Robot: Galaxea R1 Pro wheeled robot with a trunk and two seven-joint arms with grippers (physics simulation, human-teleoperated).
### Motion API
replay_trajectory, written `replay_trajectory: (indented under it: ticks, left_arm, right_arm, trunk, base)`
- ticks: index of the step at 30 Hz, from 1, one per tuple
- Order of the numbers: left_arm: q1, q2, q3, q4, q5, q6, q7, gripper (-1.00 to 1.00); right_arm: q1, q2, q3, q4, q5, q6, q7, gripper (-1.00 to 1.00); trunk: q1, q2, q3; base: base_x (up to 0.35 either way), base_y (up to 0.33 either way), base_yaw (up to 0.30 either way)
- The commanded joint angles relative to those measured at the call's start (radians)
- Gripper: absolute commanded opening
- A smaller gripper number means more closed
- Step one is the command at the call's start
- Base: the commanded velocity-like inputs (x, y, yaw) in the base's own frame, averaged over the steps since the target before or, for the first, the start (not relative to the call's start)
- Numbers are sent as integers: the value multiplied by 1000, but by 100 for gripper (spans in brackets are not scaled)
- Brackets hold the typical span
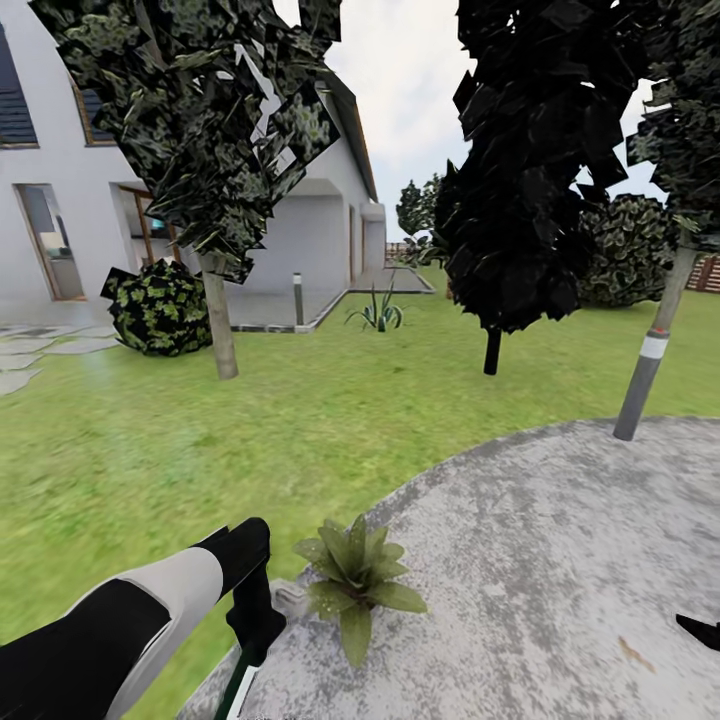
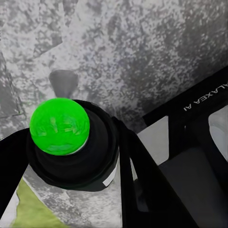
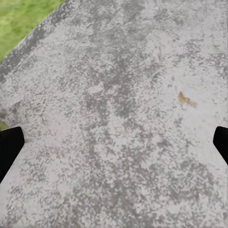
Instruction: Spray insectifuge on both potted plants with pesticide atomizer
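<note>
My left gripper [image 1: 255, 622] is shut on the pesticide atomizer [image 1: 238, 688], a slim dark green bottle with a white band that hangs below the fingers at the patio's edge. In the left wrist view the atomizer [image 2: 59, 126] shows end-on as a bright green round top on a dark body, between black fingers [image 2: 137, 175]. One potted plant [image 1: 355, 578], a low olive-green rosette, sits on the patio just right of that gripper. My right gripper [image 3: 114, 145] is open over bare paving; its tip [image 1: 700, 631] shows at the head view's right edge.
The grey round patio [image 1: 560, 560] spreads right, with lawn [image 1: 150, 440] to the left and beyond. A grey bollard lamp [image 1: 297, 298], an agave [image 1: 377, 315], a bush [image 1: 160, 308], tree trunks [image 1: 220, 325] [image 1: 648, 365] and a white house stand farther off.
</note>
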Motion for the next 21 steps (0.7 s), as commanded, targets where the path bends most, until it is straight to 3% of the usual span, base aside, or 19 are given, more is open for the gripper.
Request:
replay_trajectory:
  ticks: [1, 14, 21]
  left_arm:
    - [0, 0, 1, -1, -10, 4, -9, -100]
    - [0, 0, 1, -1, -10, 3, -9, -100]
    - [0, 0, 1, -1, -10, 4, -9, -100]
  right_arm:
    - [-1, 0, -2, -1, 9, 4, 10, 100]
    - [-1, 1, -2, -1, 10, 3, 10, 100]
    - [-1, 1, -2, -1, 10, 3, 11, 100]
  trunk:
    - [0, -1, -1]
    - [0, -1, -1]
    - [0, -1, -1]
  base:
    - [0, -2, 248]
    - [0, -13, 248]
    - [0, -275, 248]
